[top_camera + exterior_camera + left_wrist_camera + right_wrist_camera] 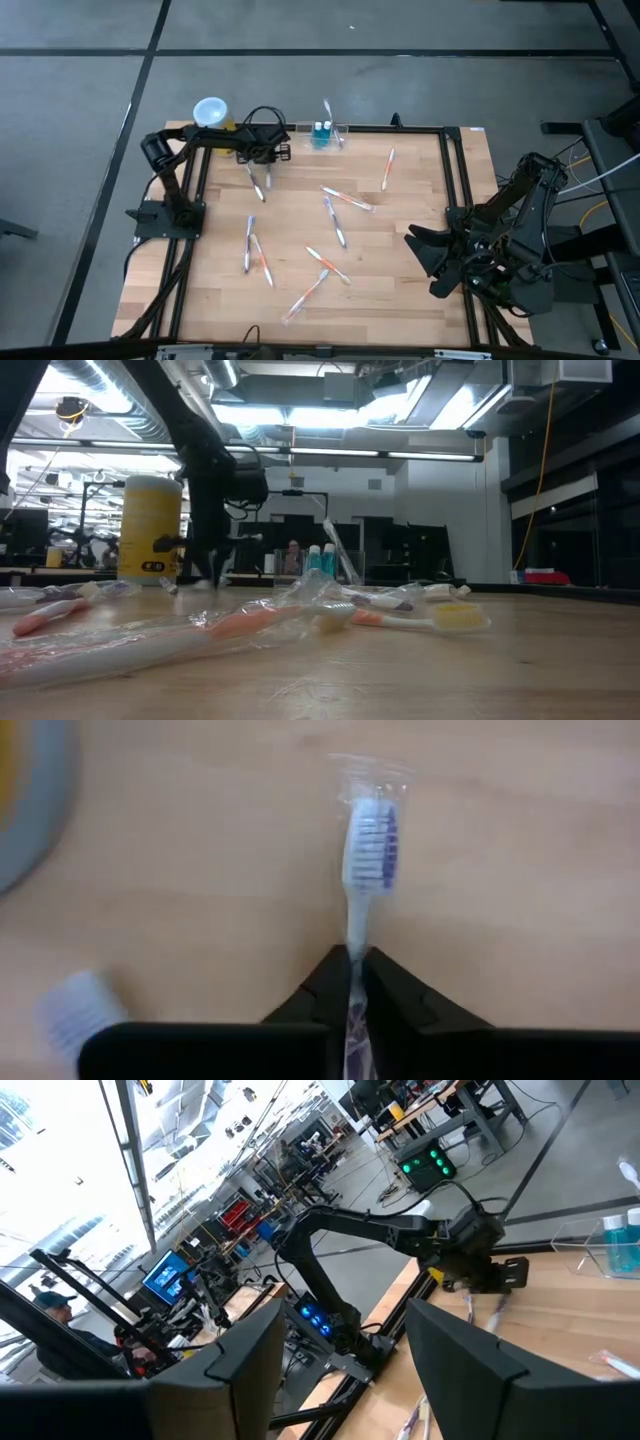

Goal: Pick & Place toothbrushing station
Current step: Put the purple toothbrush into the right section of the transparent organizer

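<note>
- Grasp step: left tool (pixel 356 965) is pinching a wrapped toothbrush (pixel 368 850) by the handle, upper left of the high view
- Clear toothbrushing station (pixel 327 135) stands top centre of the worktop (pixel 400 240)
- Next: lift, carry rightward to the station
- Right tool (pixel 340 1355) waits, spread, lower right

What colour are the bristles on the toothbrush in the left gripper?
Blue and white bristles, clearest in the left wrist view.

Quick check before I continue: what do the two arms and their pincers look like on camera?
Both arms are matte black, jointed, on black bases. The left pincer has two dark wedge-shaped fingers. The right pincer has broad, flat black fingers. Black cables loop over the left arm.
</note>
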Tool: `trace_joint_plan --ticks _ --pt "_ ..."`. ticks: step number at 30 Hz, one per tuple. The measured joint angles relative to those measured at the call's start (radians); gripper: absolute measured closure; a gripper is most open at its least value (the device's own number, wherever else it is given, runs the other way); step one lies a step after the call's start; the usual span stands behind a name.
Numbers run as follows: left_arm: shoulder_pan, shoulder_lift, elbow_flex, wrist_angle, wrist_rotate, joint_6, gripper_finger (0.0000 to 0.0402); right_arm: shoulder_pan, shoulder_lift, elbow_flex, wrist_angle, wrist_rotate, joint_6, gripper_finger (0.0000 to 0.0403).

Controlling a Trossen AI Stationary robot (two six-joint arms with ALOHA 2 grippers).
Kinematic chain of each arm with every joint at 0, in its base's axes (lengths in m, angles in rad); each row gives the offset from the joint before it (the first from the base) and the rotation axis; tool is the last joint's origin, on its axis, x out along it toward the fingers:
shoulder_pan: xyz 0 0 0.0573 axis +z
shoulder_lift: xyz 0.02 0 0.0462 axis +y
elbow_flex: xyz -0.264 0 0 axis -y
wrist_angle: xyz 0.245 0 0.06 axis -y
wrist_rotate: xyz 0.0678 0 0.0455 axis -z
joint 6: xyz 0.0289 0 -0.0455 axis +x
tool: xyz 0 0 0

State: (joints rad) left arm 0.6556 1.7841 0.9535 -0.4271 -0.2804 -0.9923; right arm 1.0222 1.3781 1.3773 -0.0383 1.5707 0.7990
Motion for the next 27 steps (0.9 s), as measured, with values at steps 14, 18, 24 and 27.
trace_joint_plan --ticks 14,18,24,27 --pt "-0.087 -0.215 0.002 0.782 0.04 0.256 0.0401 -0.013 0.0 0.0 0.001 0.0 0.0 0.019" --pt "-0.082 -0.218 0.002 0.777 -0.11 0.364 0.0401 -0.013 0.0 0.0 0.001 0.0 0.0 0.019" --pt "-0.071 -0.154 0.001 0.937 -0.233 0.456 0.0401 -0.022 0.0 0.0 0.002 0.0 0.004 0.019" --pt "-0.062 -0.105 0.001 1.016 -0.199 0.428 0.0401 -0.022 -0.002 0.0 0.002 0.0 0.008 0.019"
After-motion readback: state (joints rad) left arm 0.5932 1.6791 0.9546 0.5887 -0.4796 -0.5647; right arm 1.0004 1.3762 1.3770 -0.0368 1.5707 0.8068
